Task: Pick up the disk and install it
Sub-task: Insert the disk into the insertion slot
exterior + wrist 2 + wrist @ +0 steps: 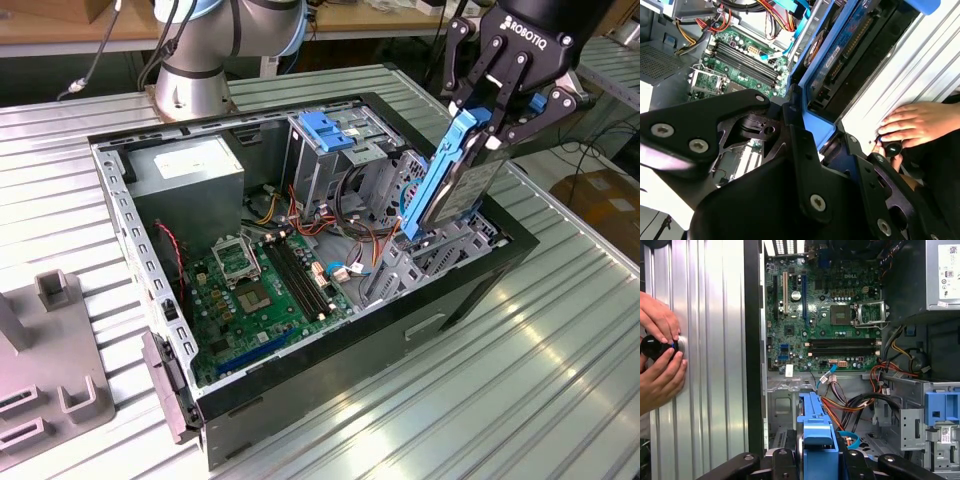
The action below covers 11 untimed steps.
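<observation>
fingers (512, 75) clamped on top end of disk (468, 185); rest hangs tilted below them, lower end inside the open computer case (470, 290).

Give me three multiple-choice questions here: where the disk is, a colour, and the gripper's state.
1. Where is the disk? A flat on the motherboard. B held tilted over the open case. C on the table outside.
2. The disk's side bracket is: A red. B yellow. C blue.
3. The gripper is: A shut on the disk. B open, empty. C shut on a cable.
Answers: 1 B, it hangs in the gripper over the case; 2 C, plainly blue; 3 A, it clamps the disk's upper end.
</observation>
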Each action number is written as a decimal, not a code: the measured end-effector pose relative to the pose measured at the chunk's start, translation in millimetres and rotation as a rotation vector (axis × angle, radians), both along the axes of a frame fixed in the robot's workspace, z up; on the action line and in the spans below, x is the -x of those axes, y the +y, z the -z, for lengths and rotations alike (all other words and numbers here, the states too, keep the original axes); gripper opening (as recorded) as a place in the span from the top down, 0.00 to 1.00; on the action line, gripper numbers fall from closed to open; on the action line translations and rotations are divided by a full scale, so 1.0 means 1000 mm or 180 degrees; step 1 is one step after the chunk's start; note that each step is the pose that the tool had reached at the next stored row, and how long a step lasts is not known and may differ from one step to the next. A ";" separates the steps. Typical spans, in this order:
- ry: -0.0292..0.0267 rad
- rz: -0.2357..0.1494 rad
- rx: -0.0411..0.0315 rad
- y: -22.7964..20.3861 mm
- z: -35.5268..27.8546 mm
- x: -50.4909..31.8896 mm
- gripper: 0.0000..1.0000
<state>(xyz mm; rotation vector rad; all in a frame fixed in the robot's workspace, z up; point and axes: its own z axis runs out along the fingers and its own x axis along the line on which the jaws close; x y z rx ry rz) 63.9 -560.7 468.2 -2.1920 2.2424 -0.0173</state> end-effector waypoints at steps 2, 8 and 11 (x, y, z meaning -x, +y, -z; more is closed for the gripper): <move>0.0000 0.0000 0.0000 0.0001 0.0000 -0.0002 0.63; 0.0000 0.0000 0.0000 0.0000 0.0000 -0.0003 0.63; 0.0000 0.0000 0.0000 0.0000 0.0001 -0.0007 0.63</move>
